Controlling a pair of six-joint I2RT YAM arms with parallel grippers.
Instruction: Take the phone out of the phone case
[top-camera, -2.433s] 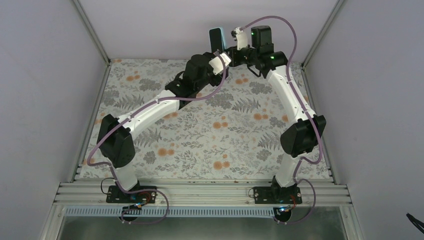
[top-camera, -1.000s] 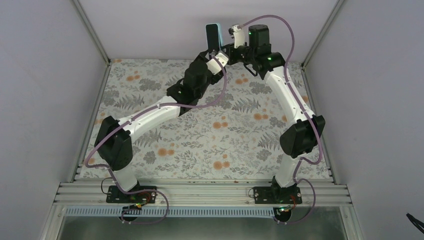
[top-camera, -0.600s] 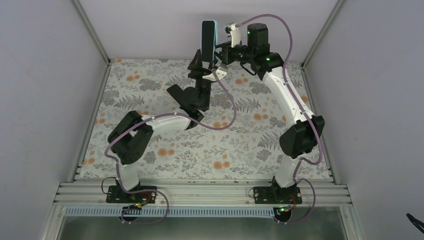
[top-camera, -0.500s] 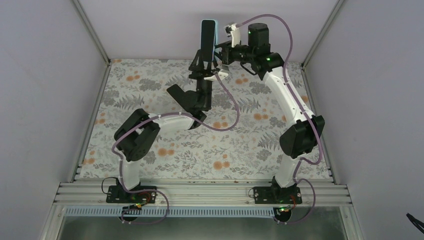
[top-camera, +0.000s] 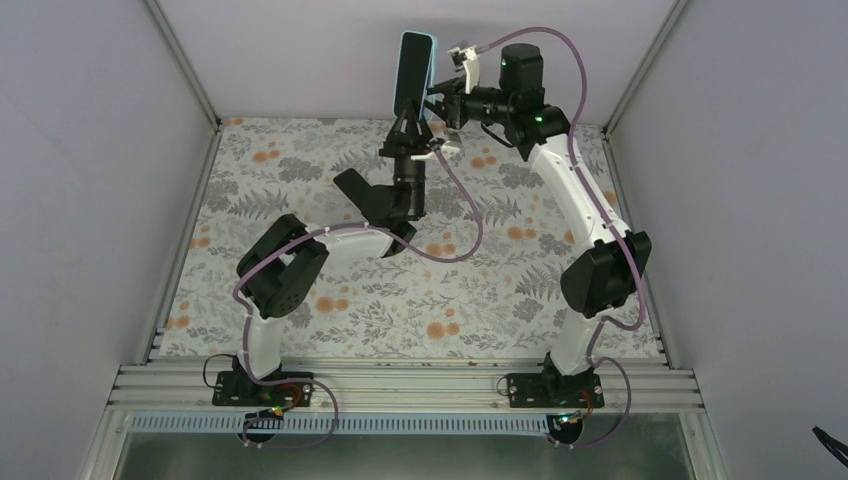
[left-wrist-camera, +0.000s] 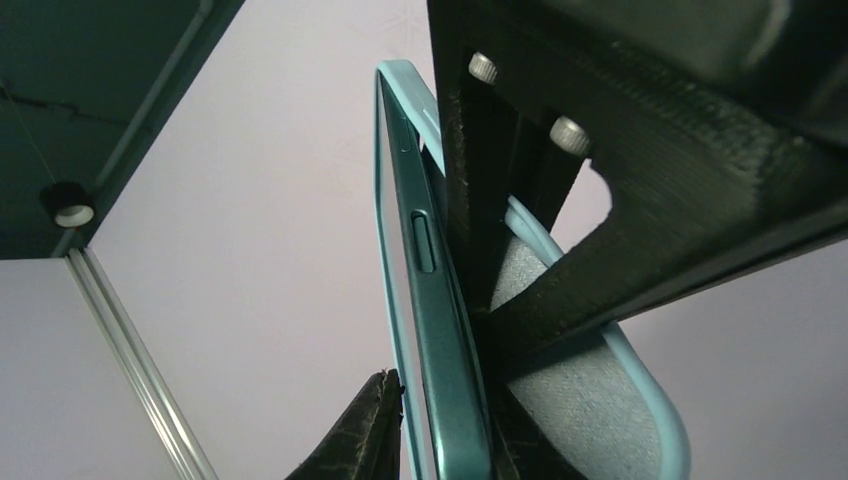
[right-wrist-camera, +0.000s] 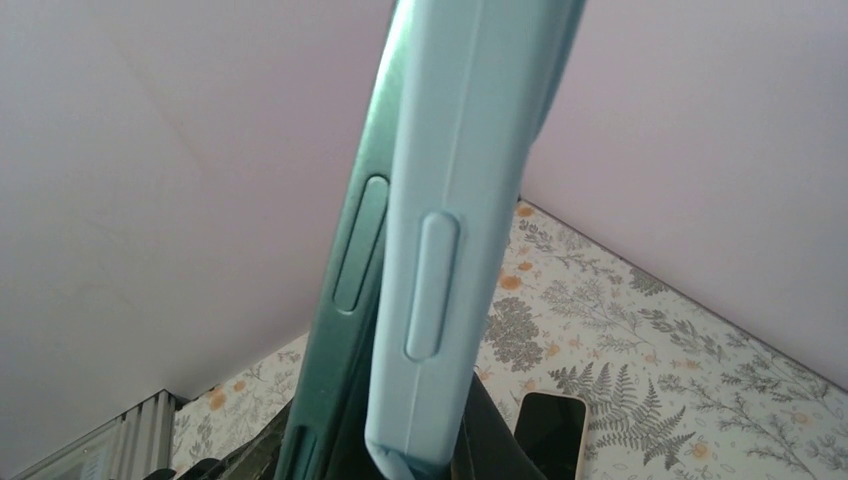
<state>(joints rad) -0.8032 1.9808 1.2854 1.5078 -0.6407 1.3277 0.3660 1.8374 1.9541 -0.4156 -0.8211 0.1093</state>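
1. Phone (left-wrist-camera: 440, 330) and phone case (right-wrist-camera: 450, 200) were held aloft together, well above the table (top-camera: 480, 290). They stood nearly upright, the long axis running up and away from the left end effector (top-camera: 411, 116).
2. The right end effector (top-camera: 441, 99) was clamped shut on the case from the side, at its lower half.
3. The left end effector sat directly beneath, jaws narrow about the lower end, one finger (left-wrist-camera: 372, 440) just beside the phone's face. Whether it truly pinched could not be told.
4. Along one long side the dark phone edge stood proud of the pale blue case wall, its side button exposed. The top corner looked seated in the case.
5. The left arm appeared nearer the phone's freed edge, so the coming pull probably had to go sideways, away from the right end effector's hold.
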